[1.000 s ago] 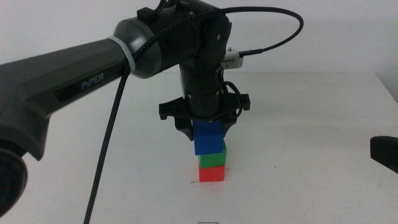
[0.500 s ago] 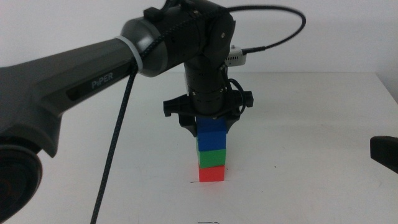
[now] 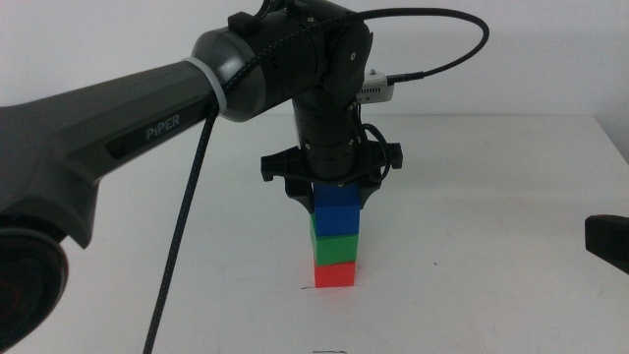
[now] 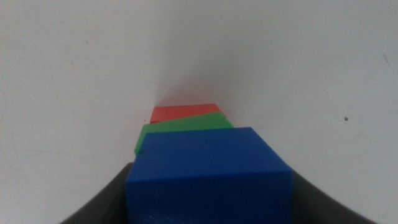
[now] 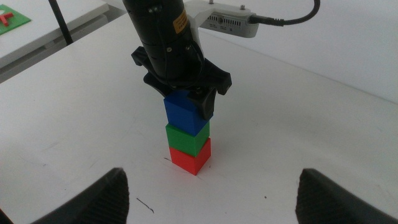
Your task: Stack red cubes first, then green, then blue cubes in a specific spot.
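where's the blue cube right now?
Middle view, table centre: the small matte deep-blue cube sits atop the green cube, which rests on the red cube, and the left pincer is shut on it.

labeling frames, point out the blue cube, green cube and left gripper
blue cube (image 3: 335,206), middle view, front face
green cube (image 3: 335,246), middle view, front face
left gripper (image 3: 331,200), middle view, between its fingertips, shut on the blue cube

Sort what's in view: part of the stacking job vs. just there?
Job: red cube on the drawn line, green cube, blue cube held by left tool.
Just there: waiting right tool, cable, white table.
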`<control>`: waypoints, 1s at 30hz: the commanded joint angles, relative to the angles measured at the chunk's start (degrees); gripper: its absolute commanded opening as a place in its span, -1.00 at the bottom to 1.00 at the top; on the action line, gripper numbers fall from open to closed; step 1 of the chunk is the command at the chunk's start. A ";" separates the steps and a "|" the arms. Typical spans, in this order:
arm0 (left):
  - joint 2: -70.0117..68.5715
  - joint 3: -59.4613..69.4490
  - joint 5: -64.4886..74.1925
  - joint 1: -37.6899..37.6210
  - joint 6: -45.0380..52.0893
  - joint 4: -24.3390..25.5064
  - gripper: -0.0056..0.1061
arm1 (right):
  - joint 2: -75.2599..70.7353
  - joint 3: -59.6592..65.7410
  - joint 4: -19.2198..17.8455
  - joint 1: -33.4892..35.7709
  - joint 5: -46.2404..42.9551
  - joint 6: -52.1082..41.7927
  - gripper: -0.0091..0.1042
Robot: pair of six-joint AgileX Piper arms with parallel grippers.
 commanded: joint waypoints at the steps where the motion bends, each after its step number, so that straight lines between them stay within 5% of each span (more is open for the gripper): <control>1: -2.67 -1.52 -1.36 -0.32 1.30 -0.38 0.13 | 0.21 -1.70 -0.31 -0.46 -4.29 -0.65 0.70; 10: -2.78 -1.52 -1.26 -0.32 2.42 -0.38 0.78 | 0.21 -1.70 -0.31 -0.46 -4.29 -0.65 0.70; 21: -6.51 -1.52 -0.36 -0.21 2.44 1.78 0.77 | 0.21 -1.70 -0.31 -0.46 -4.29 -0.65 0.70; 30: -12.95 -1.72 1.09 -0.21 4.34 8.72 0.77 | 0.21 -1.70 -0.31 -0.46 -4.29 -0.65 0.70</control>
